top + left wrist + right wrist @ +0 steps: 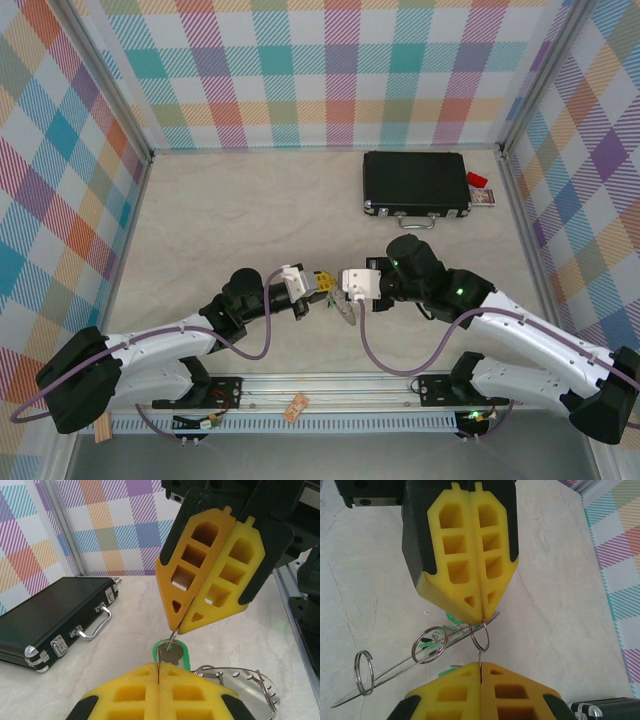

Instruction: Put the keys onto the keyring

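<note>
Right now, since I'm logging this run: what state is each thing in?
Left gripper: shut on a wire loop.
Right gripper: shut on a wire loop.
Keyring: tilted beside the grippers, wire loops threaded on it.
Case: shut, lying flat on the table.

Left tool [318, 283] and right tool [340, 282] meet tip to tip, wire loop between; keyring [347, 312] at 6 o'clock, case [415, 183] at 1 o'clock.
</note>
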Controlling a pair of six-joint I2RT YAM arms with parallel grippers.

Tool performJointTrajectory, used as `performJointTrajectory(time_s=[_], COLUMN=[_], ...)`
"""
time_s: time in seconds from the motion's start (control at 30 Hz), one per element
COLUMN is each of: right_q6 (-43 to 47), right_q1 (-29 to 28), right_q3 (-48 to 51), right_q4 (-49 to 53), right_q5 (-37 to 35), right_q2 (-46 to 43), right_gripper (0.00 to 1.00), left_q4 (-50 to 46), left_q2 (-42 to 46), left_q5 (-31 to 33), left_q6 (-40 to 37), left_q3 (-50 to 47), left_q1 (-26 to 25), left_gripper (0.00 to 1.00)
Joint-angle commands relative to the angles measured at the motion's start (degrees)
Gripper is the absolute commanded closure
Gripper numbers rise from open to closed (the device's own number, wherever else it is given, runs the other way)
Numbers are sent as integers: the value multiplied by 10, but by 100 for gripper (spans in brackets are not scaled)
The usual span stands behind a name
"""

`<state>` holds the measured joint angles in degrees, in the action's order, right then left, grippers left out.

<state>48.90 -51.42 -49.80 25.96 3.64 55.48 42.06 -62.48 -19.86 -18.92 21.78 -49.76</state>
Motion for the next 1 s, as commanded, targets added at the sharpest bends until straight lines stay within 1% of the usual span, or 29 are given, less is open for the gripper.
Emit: performJointTrajectory(time_s=[0.0,0.23,0.97], right_q6=[-4,1,5], right_q1=[-3,-3,-9], right_q3=[4,1,10], right_q4=[-11,-17,-24], right_q5=[10,8,8], right_q2=[-9,-1,3], right_gripper=[100,100,100], left_q4=[18,17,17], left_q2=[13,11,14], left_q5=[-4,-18,-19], left_q6=[3,2,5], left_q3=[18,19,19], left_q1=[-5,-5,-6], left_gripper=[100,100,100])
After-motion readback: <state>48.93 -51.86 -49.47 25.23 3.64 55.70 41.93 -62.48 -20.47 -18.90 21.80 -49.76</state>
